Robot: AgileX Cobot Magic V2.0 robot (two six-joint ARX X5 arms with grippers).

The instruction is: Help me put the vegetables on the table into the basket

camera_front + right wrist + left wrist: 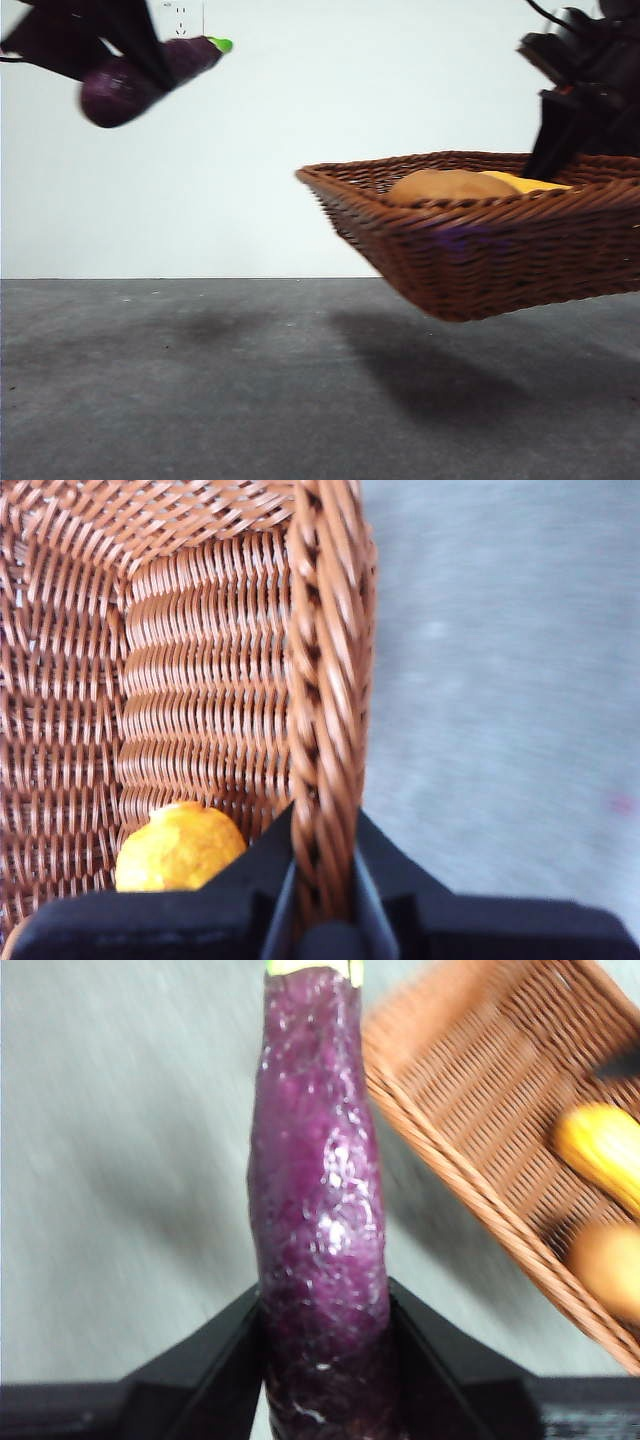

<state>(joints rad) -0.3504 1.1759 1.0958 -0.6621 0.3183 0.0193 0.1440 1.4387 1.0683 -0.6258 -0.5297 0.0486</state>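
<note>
Eggplant (320, 1200): clamped between my left pincer (325, 1360) jaws around its middle, the green stem pointing away from me; it hangs high over the table (200, 380), so it can clear the rim.

Left pincer: closed tight on the eggplant, both jaws pressed to its sides; in the front view it sits well apart from the basket, off to the left of it.

Basket (480, 250): lifted off the table and tilted, its shadow below it; my right pincer (322, 880) pinches the braided rim, one jaw inside the wall, one outside. I judge it is held up to bring the opening toward the eggplant.

Right pincer: closed on the rim (325, 680), holding nothing else.

Corn (180, 845): inside the basket, just beside my right pincer's inner jaw.

Potato (450, 185): also inside, next to the corn.

Step in hand: by my judgement, carrying the last vegetable across to drop it in.

Risk: the eggplant is glossy and gripped only around its middle; it might swing or slip.
</note>
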